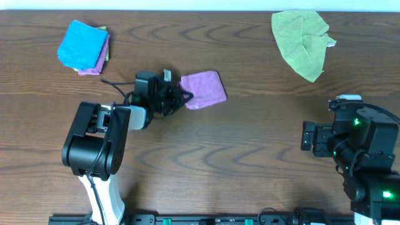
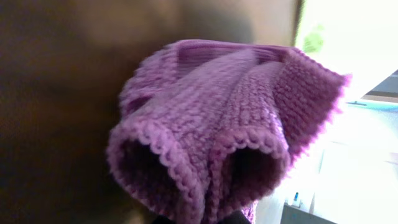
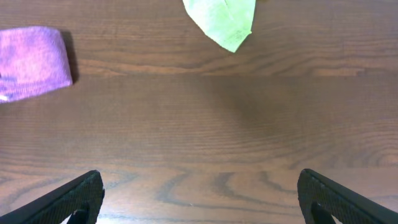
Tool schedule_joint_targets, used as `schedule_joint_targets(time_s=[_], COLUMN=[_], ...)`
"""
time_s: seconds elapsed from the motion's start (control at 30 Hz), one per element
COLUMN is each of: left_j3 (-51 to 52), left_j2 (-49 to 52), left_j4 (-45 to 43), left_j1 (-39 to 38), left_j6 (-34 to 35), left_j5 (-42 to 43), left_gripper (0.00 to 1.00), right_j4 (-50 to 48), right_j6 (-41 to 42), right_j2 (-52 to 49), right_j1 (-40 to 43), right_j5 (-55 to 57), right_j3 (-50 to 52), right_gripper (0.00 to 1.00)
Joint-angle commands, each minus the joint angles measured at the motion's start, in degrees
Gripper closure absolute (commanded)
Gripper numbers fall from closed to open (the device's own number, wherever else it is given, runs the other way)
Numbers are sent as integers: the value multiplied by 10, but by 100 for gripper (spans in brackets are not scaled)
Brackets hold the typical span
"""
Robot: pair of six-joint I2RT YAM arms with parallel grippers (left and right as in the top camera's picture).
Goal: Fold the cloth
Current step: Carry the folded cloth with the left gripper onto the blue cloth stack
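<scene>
- Dark wood-grain desk (image 1: pixel 250 125) fills the overhead view. The lilac cloth (image 1: pixel 204 89) lies left of centre, doubled into a small squarish pad. The left fingers (image 1: pixel 182 97) reach its left edge and touch it. A bright blue cloth (image 1: pixel 82 45) sits at the far left on a small stack, and a crumpled green cloth (image 1: pixel 301 40) lies at the far right. The right arm (image 1: pixel 359 140) stands well apart from all of them.
- Left wrist view: the cloth (image 2: pixel 230 124) fills the frame, its hemmed edge gathered into two loops at the bottom. The fingers themselves are hidden, closed tight and pinching that gathered edge.
- Right wrist view: the right fingers (image 3: pixel 74 199) stand wide apart over bare desk (image 3: pixel 199 124), holding nothing. The cloth (image 3: pixel 31 62) lies at the left edge and a green cloth (image 3: pixel 221 18) corner at the top.
</scene>
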State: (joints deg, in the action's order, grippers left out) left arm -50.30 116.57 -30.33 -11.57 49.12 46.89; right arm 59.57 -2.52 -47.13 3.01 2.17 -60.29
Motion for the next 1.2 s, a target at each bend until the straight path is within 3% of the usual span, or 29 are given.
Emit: schedule_joint_targets(time_s=[0.0,0.13,0.2,0.33,0.63,0.83,1.07,1.17], left_j3=[-42,-102,-128,-144,-144,-144,-144,-144], left_j2=[-6,-47,-80,-157,-197,-197,-169,-128], left_j4=[-2,-1,1,0,-37,-27,15,9], left_j1=[8,11,28,118,286,348,356,357], left_j6=[-2,2,36,129,244,167,59,49], left_j5=[-7,-54,-98,-176,-191,-194,-162,-147], left_gripper=[94,94,95,94,94,94,94,95], right_j4=[1,1,1,1,1,1,1,1], right_j6=[8,8,8,8,8,8,8,8], right_j2=[2,2,2,2,2,2,2,2], right_j1=[4,4,4,4,4,4,4,4], right_j5=[4,4,4,4,4,4,4,4], right_j3=[-2,-2,-2,-2,-2,-2,-2,-2], right_gripper=[1,1,1,1,1,1,1,1])
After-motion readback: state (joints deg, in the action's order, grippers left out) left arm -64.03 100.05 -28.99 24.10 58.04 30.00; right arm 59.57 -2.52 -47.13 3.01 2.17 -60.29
